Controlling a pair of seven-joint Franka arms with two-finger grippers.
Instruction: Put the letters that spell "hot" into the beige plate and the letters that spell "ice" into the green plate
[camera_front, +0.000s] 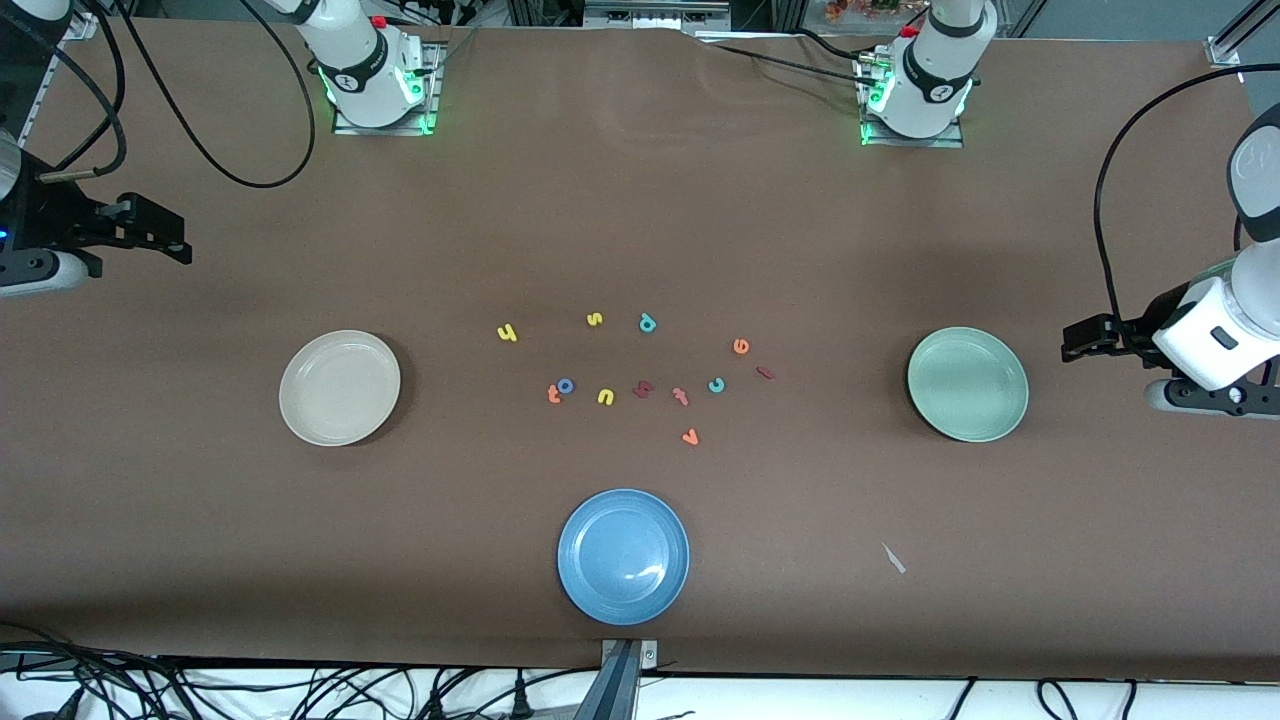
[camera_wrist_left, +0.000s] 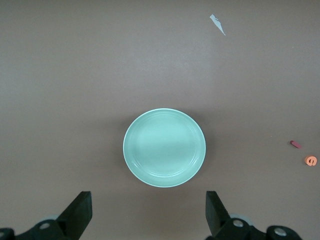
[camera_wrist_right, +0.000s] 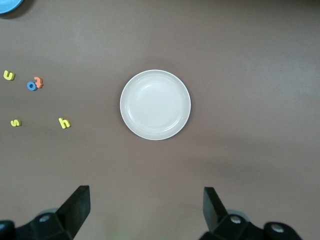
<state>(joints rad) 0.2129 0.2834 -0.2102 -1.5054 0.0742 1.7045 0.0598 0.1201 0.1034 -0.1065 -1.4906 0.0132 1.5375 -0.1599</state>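
The beige plate (camera_front: 339, 387) (camera_wrist_right: 155, 104) lies toward the right arm's end and holds nothing. The green plate (camera_front: 967, 384) (camera_wrist_left: 164, 147) lies toward the left arm's end, also bare. Between them are the small letters: yellow h (camera_front: 507, 333) (camera_wrist_right: 64, 123), blue o (camera_front: 566, 385) (camera_wrist_right: 31, 85) touching orange t (camera_front: 553, 395) (camera_wrist_right: 38, 82), orange e (camera_front: 741, 346) (camera_wrist_left: 310, 160), dark red i (camera_front: 765, 373) (camera_wrist_left: 295, 144) and teal c (camera_front: 716, 385). My left gripper (camera_front: 1078, 340) (camera_wrist_left: 149, 210) hangs open over the table's end past the green plate. My right gripper (camera_front: 178, 240) (camera_wrist_right: 146, 207) hangs open past the beige plate.
A blue plate (camera_front: 623, 556) (camera_wrist_right: 10, 5) sits nearer the front camera than the letters. Other letters lie in the cluster: yellow s (camera_front: 594, 319), teal p (camera_front: 647, 323), yellow u (camera_front: 605, 397), orange v (camera_front: 690, 437). A white paper scrap (camera_front: 893, 558) (camera_wrist_left: 217, 24) lies near the front edge.
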